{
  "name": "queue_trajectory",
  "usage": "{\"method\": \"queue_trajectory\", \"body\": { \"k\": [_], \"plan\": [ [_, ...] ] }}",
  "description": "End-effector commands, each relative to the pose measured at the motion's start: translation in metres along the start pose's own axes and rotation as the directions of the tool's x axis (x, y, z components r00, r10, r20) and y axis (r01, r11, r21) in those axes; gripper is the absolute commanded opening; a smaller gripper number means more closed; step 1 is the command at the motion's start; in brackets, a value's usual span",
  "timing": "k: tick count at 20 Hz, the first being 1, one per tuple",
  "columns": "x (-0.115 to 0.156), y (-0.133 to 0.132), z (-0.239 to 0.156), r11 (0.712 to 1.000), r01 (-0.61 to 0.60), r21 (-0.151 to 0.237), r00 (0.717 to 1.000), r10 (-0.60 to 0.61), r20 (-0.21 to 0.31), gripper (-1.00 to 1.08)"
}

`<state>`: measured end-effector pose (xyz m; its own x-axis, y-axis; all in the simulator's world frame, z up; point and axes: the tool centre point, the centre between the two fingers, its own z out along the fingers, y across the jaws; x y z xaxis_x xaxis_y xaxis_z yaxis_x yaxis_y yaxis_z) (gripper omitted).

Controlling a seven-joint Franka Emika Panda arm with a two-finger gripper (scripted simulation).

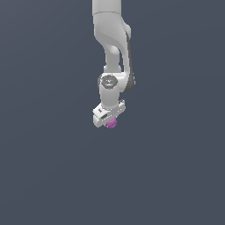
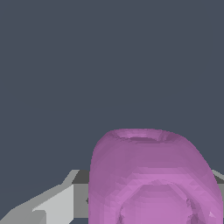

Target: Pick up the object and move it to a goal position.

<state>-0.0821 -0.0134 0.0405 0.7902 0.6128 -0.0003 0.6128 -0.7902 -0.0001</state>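
Against plain slate-grey backdrop, gripper (image 1: 110,119) clasps magenta ball (image 1: 111,123)

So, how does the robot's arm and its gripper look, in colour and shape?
The arm is white with rounded segments, a dark strip down one side and a grey round cap at a joint. The gripper is a white, blocky body with dark slots. In the wrist view its fingers look light grey, with dark inner parts.
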Motion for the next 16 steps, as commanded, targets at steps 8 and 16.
{"method": "queue_trajectory", "body": {
  "k": [8, 16],
  "plan": [
    [0.0002, -0.0001, 0.0010, 1.000, 0.000, 0.000, 1.000, 0.000, 0.000, -1.00],
    [0.0015, 0.0094, -0.0005, 1.000, -0.001, -0.001, 1.000, 0.001, -0.001, -1.00]
  ]
}}
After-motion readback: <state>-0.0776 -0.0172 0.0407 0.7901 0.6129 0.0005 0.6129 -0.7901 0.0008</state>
